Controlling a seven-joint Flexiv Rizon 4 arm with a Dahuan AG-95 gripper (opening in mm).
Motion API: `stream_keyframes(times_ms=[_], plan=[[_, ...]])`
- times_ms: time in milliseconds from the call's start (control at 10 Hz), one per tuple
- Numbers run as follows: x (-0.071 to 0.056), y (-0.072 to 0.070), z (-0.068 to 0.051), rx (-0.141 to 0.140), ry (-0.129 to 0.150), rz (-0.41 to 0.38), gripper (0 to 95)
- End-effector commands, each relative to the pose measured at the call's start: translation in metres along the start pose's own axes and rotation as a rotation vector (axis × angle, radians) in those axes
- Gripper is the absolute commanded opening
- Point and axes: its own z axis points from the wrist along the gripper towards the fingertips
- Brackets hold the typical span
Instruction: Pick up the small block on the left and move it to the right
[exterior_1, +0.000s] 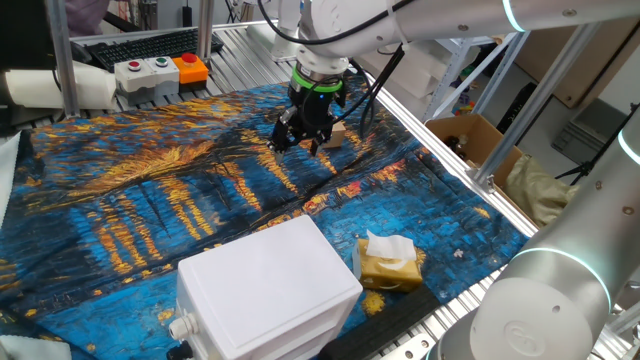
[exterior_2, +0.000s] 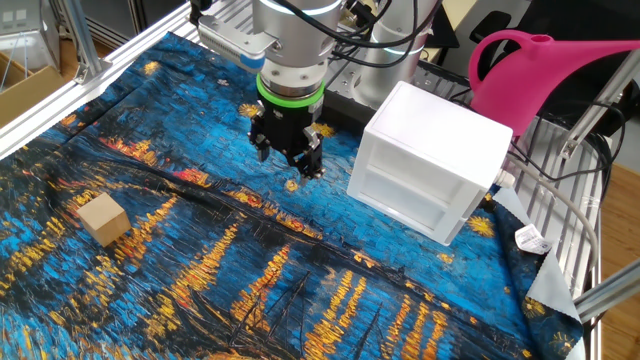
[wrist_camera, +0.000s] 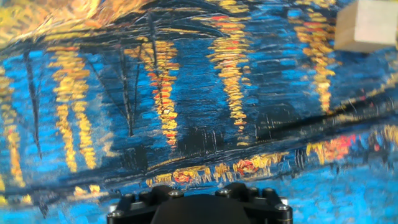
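Observation:
The small block (exterior_2: 103, 218), a plain light-tan cube, lies on the blue and gold painted cloth (exterior_2: 300, 280). In one fixed view it (exterior_1: 337, 134) shows just behind the gripper, partly hidden by it. In the hand view it (wrist_camera: 367, 25) sits at the top right corner. My gripper (exterior_2: 290, 160) hangs high above the cloth, well to the side of the block and apart from it. Its fingers (exterior_1: 300, 145) stand spread, open and empty. In the hand view only the black gripper base (wrist_camera: 199, 208) shows at the bottom.
A big white plastic box (exterior_2: 430, 160) stands on the cloth beside the gripper, also seen in both fixed views (exterior_1: 265, 290). A yellow-brown packet with white tissue (exterior_1: 388, 262) lies by it. A pink watering can (exterior_2: 540, 75) stands behind the box. A button box (exterior_1: 160, 70) sits at the table's far edge.

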Motion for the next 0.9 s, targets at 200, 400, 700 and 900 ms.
stream_keyframes(times_ms=[200, 400, 700, 900], plan=[[-0.002, -0.003, 0.001, -0.005, 0.007, 0.086, 0.0], [-0.012, -0.014, 0.004, -0.005, 0.006, 0.045, 0.0], [-0.034, -0.029, 0.008, -0.006, 0.006, -0.013, 0.0], [-0.053, -0.035, 0.010, -0.007, 0.006, -0.046, 0.0]])
